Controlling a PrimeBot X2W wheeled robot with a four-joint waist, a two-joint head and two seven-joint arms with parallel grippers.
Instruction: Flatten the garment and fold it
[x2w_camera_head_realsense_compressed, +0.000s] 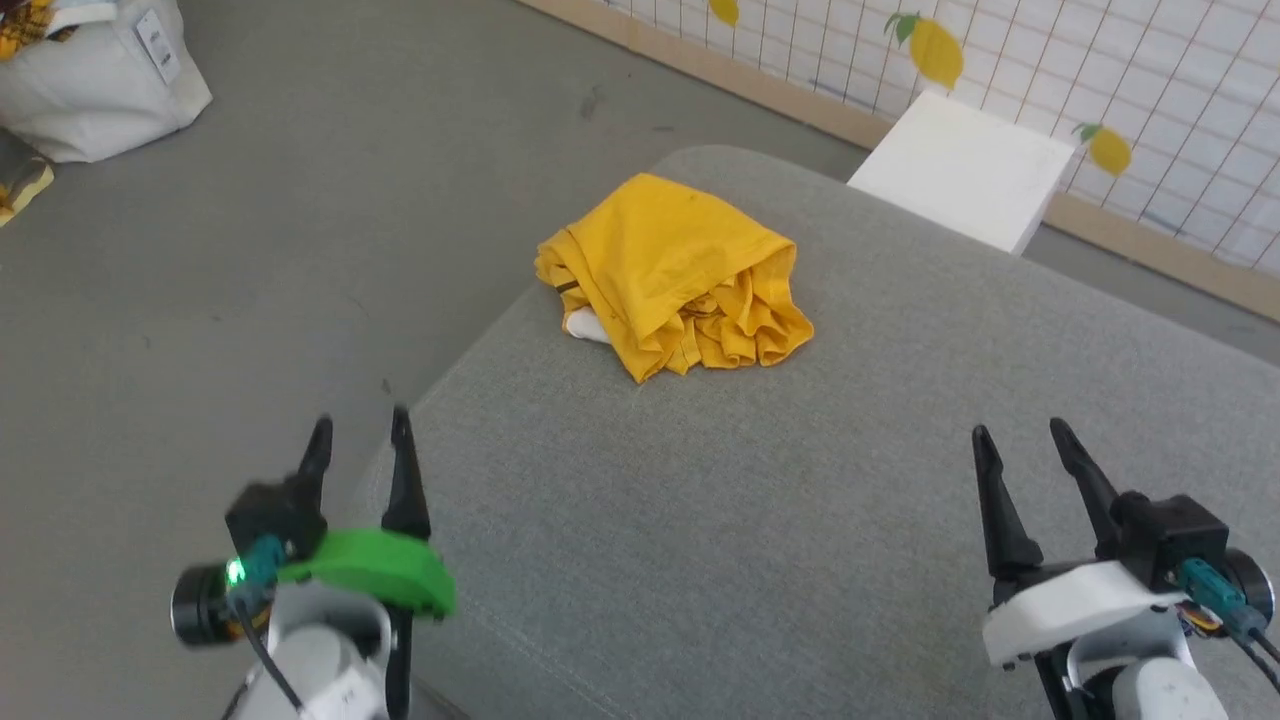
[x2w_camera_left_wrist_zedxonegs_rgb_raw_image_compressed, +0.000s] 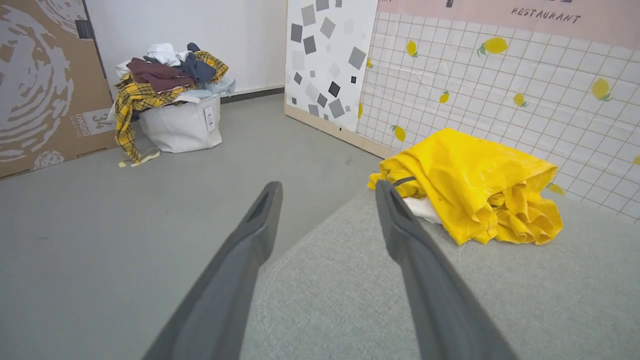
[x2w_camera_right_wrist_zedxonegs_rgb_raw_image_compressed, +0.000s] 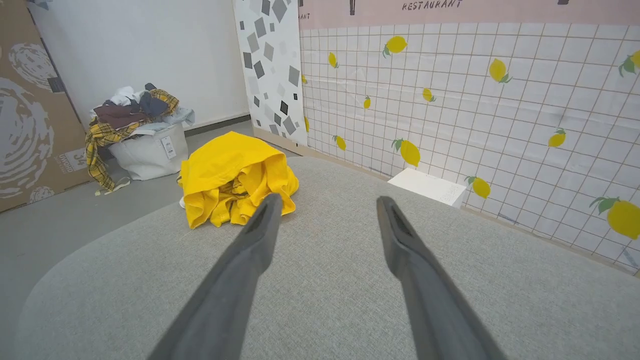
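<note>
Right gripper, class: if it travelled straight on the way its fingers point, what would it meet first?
Probably the grey cushion near its far edge, the white box beyond; depth is unclear. The garment lies left of the line from the right gripper.

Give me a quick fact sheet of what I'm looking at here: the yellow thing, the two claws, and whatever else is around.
garment: mustard-yellow T-shirt, crumpled in a heap, not yet flattened or folded
where: on the grey padded surface, near its far left corner
left gripper: open, empty, short of the shirt
right gripper: open, empty, apart from the shirt
nearby: white bag piled with clothes on the floor; white box by the lemon-print wall
</note>
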